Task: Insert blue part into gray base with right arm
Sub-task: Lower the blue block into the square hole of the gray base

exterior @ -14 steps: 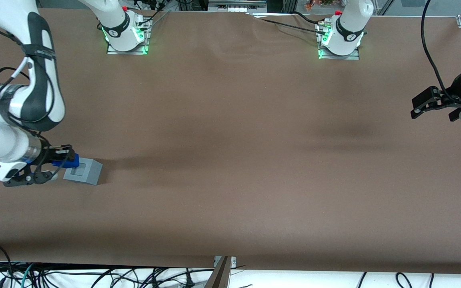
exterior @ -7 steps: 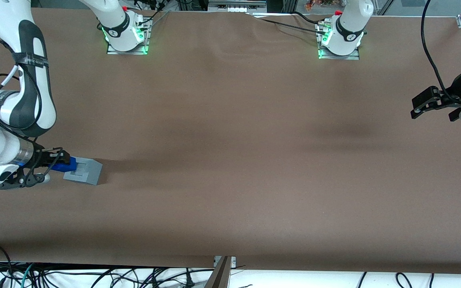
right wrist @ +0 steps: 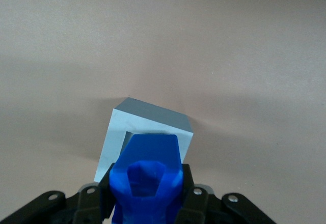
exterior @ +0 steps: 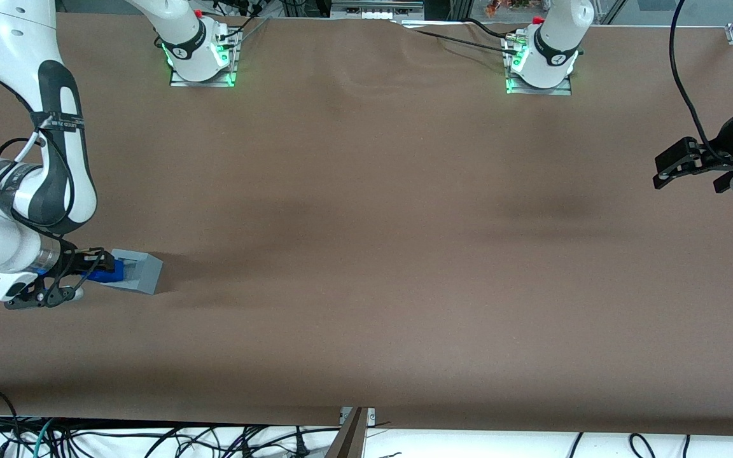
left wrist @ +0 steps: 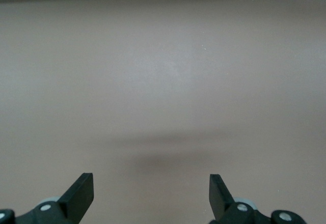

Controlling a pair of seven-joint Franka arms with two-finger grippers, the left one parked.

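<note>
Brown bench point(exterior: 366, 254), right arm point(exterior: 29, 191) at its working end, gripper point(exterior: 90, 268) jaws clamping the blue part point(right wrist: 147, 175), gray base point(right wrist: 153, 127) directly beneath the jaws, part over its recess.

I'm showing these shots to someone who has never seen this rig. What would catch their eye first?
Probably the bright blue part, gripped in the right arm's claw at the working arm's end of the brown table. It hangs directly over the gray base, covering much of the recess in its top. After that, the green lights at the two arm mounts, farther from the front camera.
</note>
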